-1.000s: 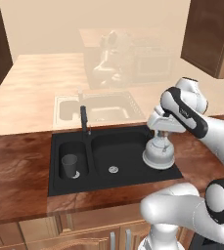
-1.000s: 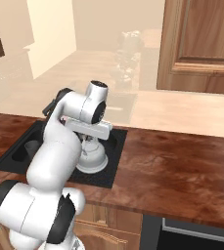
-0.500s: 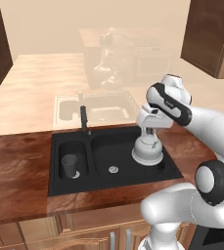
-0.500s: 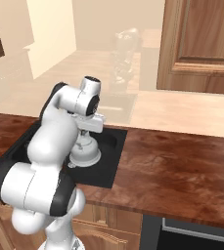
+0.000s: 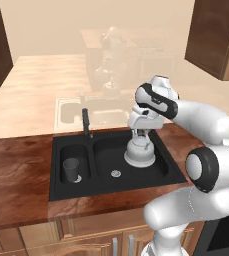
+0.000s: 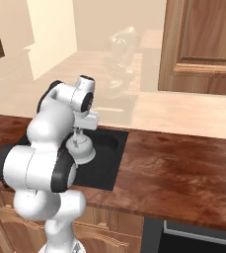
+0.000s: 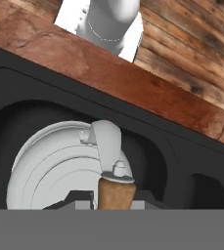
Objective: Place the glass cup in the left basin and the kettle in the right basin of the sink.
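Observation:
The silvery-white kettle (image 5: 140,153) hangs low inside the right basin (image 5: 110,156) of the black sink (image 5: 53,194), toward its back right; I cannot tell whether its base touches the floor. My gripper (image 5: 142,133) is directly above it, shut on the arched handle. From the right base view the kettle (image 6: 81,151) sits under the gripper (image 6: 78,130) in that basin (image 6: 107,159). Looking down in the hand view, the kettle (image 7: 55,166) has its brown handle grip between my gripper (image 7: 112,201). The glass cup (image 5: 71,169) stands upright in the left basin (image 5: 80,152).
A slim black faucet (image 5: 86,123) rises behind the divider between the basins. Dark wood counter (image 5: 16,170) surrounds the sink, with a wide stretch to its right (image 6: 183,168). Wall cabinets (image 5: 213,37) hang above at the right.
My arm has carried the kettle leftward from over the sink's right edge into the right basin. The glass cup has stayed in place.

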Robot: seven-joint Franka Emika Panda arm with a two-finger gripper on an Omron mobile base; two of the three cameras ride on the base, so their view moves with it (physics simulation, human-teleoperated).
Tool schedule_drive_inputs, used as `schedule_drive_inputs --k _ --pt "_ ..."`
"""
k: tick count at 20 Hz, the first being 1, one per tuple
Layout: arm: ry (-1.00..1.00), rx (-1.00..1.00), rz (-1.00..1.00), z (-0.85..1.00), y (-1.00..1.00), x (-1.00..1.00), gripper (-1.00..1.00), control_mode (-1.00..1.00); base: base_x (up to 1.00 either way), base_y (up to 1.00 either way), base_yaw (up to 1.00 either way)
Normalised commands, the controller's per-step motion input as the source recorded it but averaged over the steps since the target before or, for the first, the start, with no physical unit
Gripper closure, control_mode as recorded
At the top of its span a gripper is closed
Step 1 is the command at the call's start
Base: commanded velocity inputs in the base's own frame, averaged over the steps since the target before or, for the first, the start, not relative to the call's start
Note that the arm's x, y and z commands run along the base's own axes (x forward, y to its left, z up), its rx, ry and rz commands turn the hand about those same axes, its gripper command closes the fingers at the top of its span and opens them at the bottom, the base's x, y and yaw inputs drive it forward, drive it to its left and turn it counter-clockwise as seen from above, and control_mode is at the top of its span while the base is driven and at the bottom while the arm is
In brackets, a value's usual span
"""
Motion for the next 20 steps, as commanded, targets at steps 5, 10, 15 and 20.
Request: schedule_drive_inputs --k 5,10,15,20 --pt "0.00 0.00 0.07 -0.26 0.02 0.35 1.00 -1.00 0.00 0.00 0.00" --pt "0.00 0.00 0.05 -0.42 0.00 0.25 1.00 -1.00 0.00 0.00 0.00" --pt "0.00 0.00 0.05 -0.42 0.00 0.24 1.00 -1.00 0.00 0.00 0.00" --pt "0.00 0.00 0.05 -0.35 0.00 0.27 1.00 -1.00 0.00 0.00 0.00"
